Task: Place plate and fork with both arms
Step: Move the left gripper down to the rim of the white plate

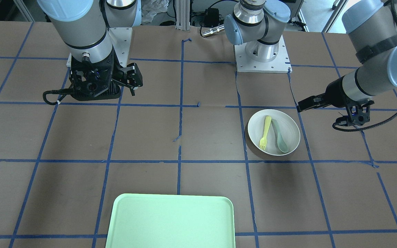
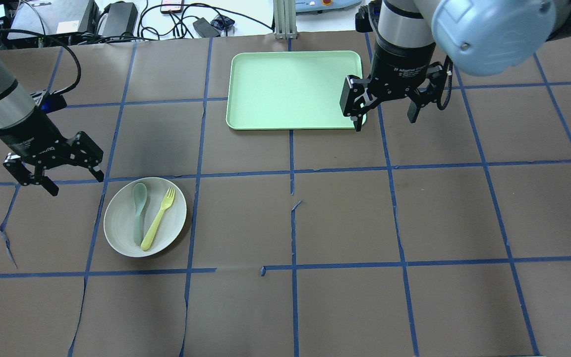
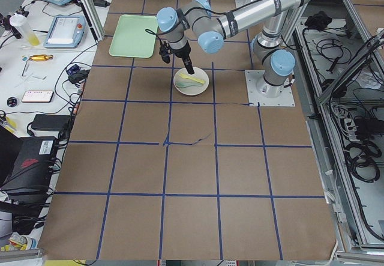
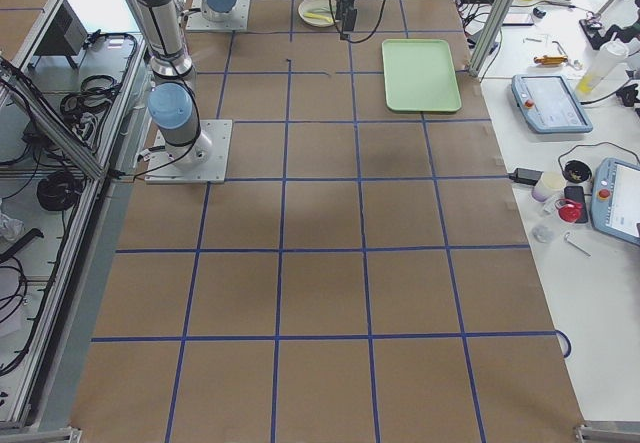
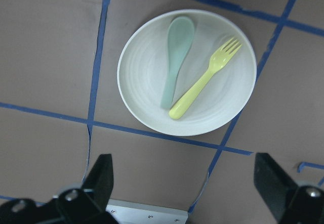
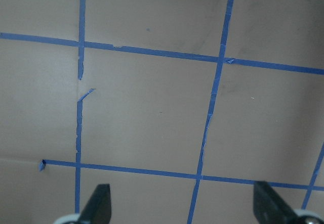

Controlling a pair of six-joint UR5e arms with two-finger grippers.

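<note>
The off-white plate (image 2: 122, 233) lies on the table at the left, also seen in the front view (image 1: 289, 129) and the left wrist view (image 5: 142, 82). On it lie the pale yellow fork (image 2: 158, 218) (image 1: 264, 133) (image 5: 205, 77) and a grey-green spoon (image 2: 139, 210) (image 5: 174, 57) side by side. My left gripper (image 2: 75, 182) (image 1: 302, 105) is open and empty, above the table just beyond the plate's far-left rim. Its fingers (image 5: 101, 173) frame the plate in the wrist view. My right gripper (image 2: 383, 123) (image 1: 129, 82) is open and empty, beside the tray's near-right corner.
The light green tray (image 2: 293, 89) (image 1: 171, 220) lies empty at the far middle of the table. The brown table is marked with a blue tape grid. The arm base plates (image 1: 262, 58) stand at the robot's edge. Cables and devices lie beyond the far edge.
</note>
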